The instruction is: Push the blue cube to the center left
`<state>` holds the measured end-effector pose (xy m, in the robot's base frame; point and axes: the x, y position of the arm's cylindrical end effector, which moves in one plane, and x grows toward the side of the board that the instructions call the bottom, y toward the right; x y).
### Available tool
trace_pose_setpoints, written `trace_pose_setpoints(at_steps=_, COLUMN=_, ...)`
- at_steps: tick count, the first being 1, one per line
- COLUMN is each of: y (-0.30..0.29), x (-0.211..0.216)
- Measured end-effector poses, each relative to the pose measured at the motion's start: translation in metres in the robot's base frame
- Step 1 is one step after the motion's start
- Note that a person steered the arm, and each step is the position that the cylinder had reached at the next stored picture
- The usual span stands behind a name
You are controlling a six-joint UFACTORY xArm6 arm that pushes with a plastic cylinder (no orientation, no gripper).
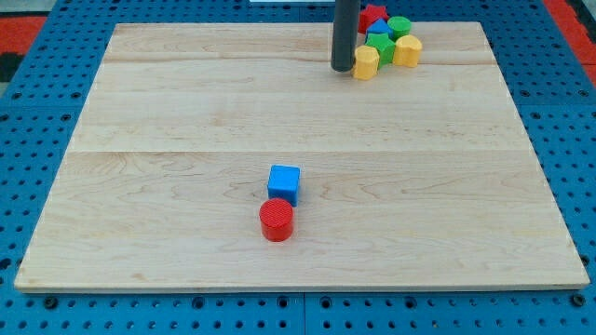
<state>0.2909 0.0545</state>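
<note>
The blue cube (284, 183) sits on the wooden board (168, 140) a little below the middle. A red cylinder (277, 220) touches it on its lower left side. My tip (343, 67) is at the view's top, far above and to the right of the blue cube. It stands just left of a yellow block (366, 62).
A cluster of blocks lies at the view's top right: a red star-like block (374, 15), a green cylinder (399, 26), a blue block (378, 29), a green block (381, 47) and a second yellow block (407, 50). A blue pegboard (559, 112) surrounds the board.
</note>
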Motion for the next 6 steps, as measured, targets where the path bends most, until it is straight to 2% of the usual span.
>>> trace_pose_setpoints(at_steps=2, y=-0.011, x=0.111)
trace_pose_setpoints(at_steps=4, y=-0.011, x=0.202)
trace_pose_setpoints(at_steps=5, y=-0.017, x=0.219)
trace_pose_setpoints(at_steps=6, y=-0.054, x=0.222)
